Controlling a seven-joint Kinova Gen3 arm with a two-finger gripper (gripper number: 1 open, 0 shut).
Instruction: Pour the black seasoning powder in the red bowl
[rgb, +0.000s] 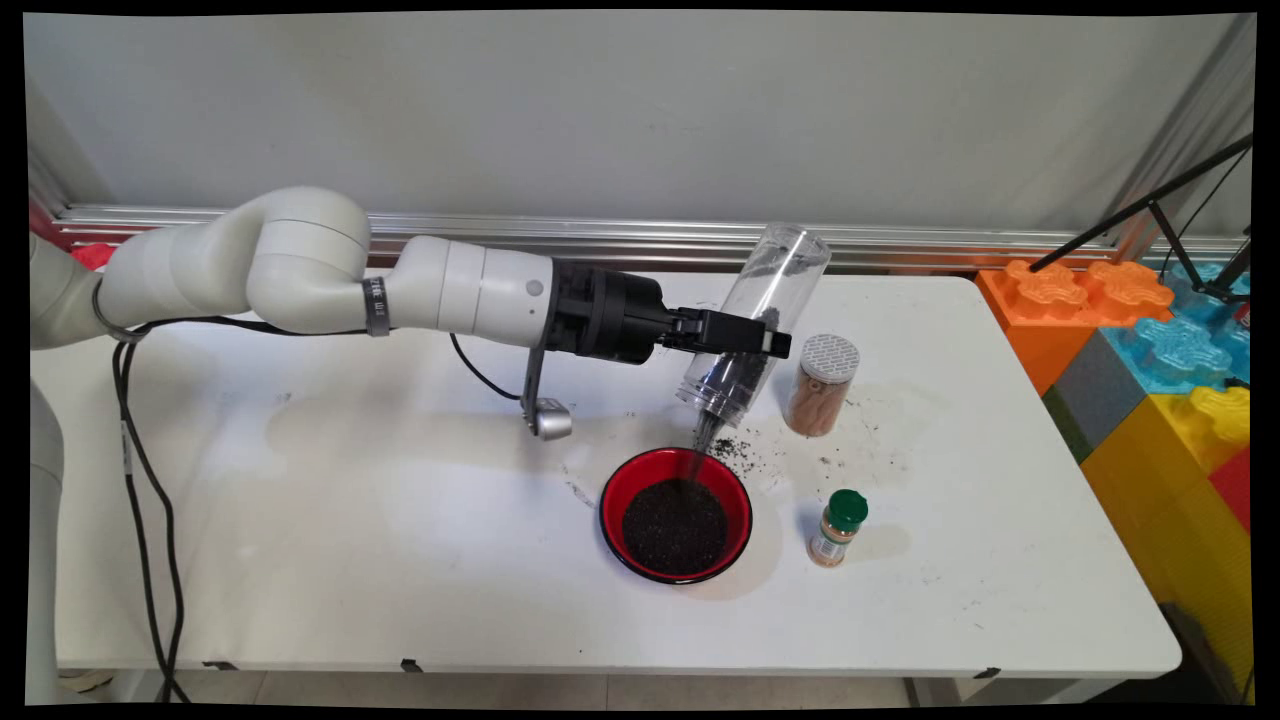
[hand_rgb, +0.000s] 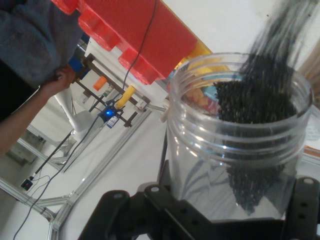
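Gripper (rgb: 765, 338) was clenched on a clear plastic jar (rgb: 760, 325), held mid-body, jar tipped mouth-down and slightly left, base up toward the wall. Jar mouth hung just above the far rim of a red bowl (rgb: 676, 514). A thin stream of dark granules (rgb: 700, 440) ran from mouth to bowl.

Step in hand, by judgement: pour underway. Jar not yet empty; a fair amount of granules lay along the lower wall from mid-body to the mouth. In the hand view the jar (hand_rgb: 235, 145) filled the frame w/ granules (hand_rgb: 255, 100) sliding past the threaded neck; gripper linkage seen at bottom edge, jaws hidden behind the jar there.

Next move, by judgement: would call for holding the tilt till flow stops, then righting the jar w/o swinging the mouth past the rim. Risk: more spill, as mouth sat close to the bowl's far edge.

Containers:
- Red bowl: black rim, well filled w/ dark granules, heap approx. central.
- Spilled granules (rgb: 735, 448): on table just beyond bowl rim, scatter trailing right.
- Jar w/ white grid lid (rgb: 822, 385): upright, just right of the tipped jar, tan contents, shut.
- Small spice bottle, green cap (rgb: 838, 528): upright, right of bowl, apart from it, orange-brown contents, shut.

Table (rgb: 350, 520) white, some smudges.
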